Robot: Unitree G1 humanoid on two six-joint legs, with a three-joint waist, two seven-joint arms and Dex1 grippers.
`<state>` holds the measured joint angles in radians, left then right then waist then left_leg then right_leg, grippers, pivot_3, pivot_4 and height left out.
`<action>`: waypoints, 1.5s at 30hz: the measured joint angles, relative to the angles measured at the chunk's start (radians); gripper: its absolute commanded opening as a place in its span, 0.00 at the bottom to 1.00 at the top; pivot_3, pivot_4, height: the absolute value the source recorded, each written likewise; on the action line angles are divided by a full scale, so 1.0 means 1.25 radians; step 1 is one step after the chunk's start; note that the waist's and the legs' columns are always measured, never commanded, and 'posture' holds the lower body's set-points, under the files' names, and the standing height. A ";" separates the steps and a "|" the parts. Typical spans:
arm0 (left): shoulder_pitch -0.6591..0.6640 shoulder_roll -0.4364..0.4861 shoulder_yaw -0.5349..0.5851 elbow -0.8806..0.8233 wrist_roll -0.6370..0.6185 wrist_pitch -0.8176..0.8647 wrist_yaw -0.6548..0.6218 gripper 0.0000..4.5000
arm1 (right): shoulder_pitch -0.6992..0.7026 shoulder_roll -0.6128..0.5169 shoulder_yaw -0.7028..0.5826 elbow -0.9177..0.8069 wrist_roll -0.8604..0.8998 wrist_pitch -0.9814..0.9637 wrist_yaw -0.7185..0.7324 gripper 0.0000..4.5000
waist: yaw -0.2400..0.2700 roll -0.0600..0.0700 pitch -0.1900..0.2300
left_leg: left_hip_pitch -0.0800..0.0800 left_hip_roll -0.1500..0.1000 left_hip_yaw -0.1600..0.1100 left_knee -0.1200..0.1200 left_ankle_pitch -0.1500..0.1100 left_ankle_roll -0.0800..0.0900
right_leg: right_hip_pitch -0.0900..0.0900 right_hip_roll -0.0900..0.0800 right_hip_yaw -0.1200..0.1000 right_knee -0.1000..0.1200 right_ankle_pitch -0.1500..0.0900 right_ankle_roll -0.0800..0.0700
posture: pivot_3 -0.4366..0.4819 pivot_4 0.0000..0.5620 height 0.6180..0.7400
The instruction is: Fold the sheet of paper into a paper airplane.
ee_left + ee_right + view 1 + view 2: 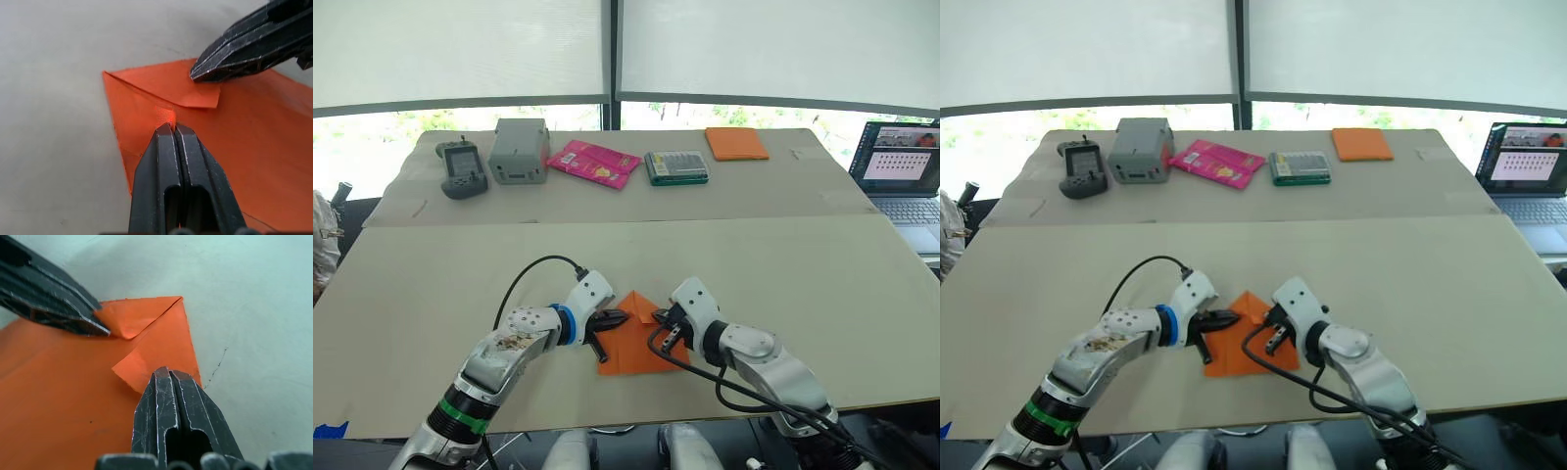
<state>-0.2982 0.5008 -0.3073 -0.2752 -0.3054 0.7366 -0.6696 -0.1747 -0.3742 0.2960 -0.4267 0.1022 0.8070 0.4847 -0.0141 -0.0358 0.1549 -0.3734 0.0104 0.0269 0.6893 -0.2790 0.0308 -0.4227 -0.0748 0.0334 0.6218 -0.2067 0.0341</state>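
- Sheet of paper [631,345] is lying near on the desk [783,264], corners folded into a point.
- Left claw [615,320] and right claw [663,315], both closed, are pressing flaps.
- Next move likely calls for creasing firmly.

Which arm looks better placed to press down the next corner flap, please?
Probably the right: its gripper rests on a flap corner that lifts off the sheet of paper. The left gripper sits shut on a flap still curling up.
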 measured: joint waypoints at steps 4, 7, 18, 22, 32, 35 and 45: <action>0.000 -0.005 -0.001 0.006 0.006 -0.006 0.000 0.01 | -0.006 -0.012 -0.004 -0.009 0.001 -0.001 0.003 0.00 | 0.001 0.000 0.000 | 0.000 0.000 0.000 0.000 0.000 0.000 | 0.000 0.000 0.000 -0.001 -0.001 0.002 | 0.48 0.27 1.00; 0.000 -0.011 0.000 0.009 0.006 -0.008 -0.001 0.01 | -0.016 -0.021 -0.013 0.001 0.009 -0.013 0.020 0.00 | 0.003 0.000 0.000 | -0.001 0.000 0.000 0.000 0.000 0.000 | 0.000 0.000 0.000 -0.001 -0.001 0.002 | 0.48 0.27 1.00; -0.002 -0.030 0.003 0.017 0.006 -0.006 0.000 0.01 | -0.193 -0.024 0.006 0.251 0.047 -0.173 0.191 0.00 | 0.003 0.001 0.001 | -0.004 -0.001 0.000 0.000 0.000 0.000 | -0.001 -0.001 0.000 -0.006 0.001 0.000 | 0.48 0.27 1.00; -0.003 -0.031 0.001 0.018 0.006 -0.006 0.000 0.01 | -0.261 -0.019 0.019 0.350 0.047 -0.249 0.260 0.00 | 0.005 0.001 0.001 | -0.004 -0.001 0.000 0.000 0.000 0.000 | 0.000 -0.001 -0.001 -0.007 0.001 0.000 | 0.48 0.27 1.00; 0.004 -0.034 0.007 0.015 0.006 -0.003 0.009 0.01 | -0.283 -0.010 0.049 0.486 0.014 -0.392 0.347 0.00 | 0.003 0.001 0.000 | -0.003 -0.001 0.000 0.000 0.000 0.000 | 0.000 -0.001 0.000 -0.006 0.002 0.000 | 0.48 0.27 1.00; 0.008 -0.036 0.013 0.011 0.004 0.005 0.013 0.13 | -0.289 -0.009 0.055 0.495 -0.001 -0.411 0.350 0.00 | 0.001 0.001 0.000 | -0.002 0.000 0.000 0.000 0.000 0.000 | 0.000 -0.001 0.000 -0.006 0.002 0.000 | 0.48 0.27 1.00; 0.024 0.036 0.197 0.013 -0.086 0.064 -0.017 0.71 | -0.322 0.023 0.070 0.558 -0.035 -0.453 0.355 0.00 | -0.006 0.001 0.000 | 0.001 0.002 0.001 -0.004 0.000 0.000 | 0.000 0.001 0.000 -0.004 0.002 -0.002 | 0.48 0.27 1.00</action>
<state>-0.2686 0.5454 -0.0612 -0.2584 -0.4127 0.8162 -0.6905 -0.5765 -0.3456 0.3840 0.2712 0.0582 0.2414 0.9284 -0.0221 -0.0345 0.1553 -0.3716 0.0124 0.0276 0.6847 -0.2789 0.0308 -0.4222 -0.0741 0.0331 0.6167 -0.2041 0.0315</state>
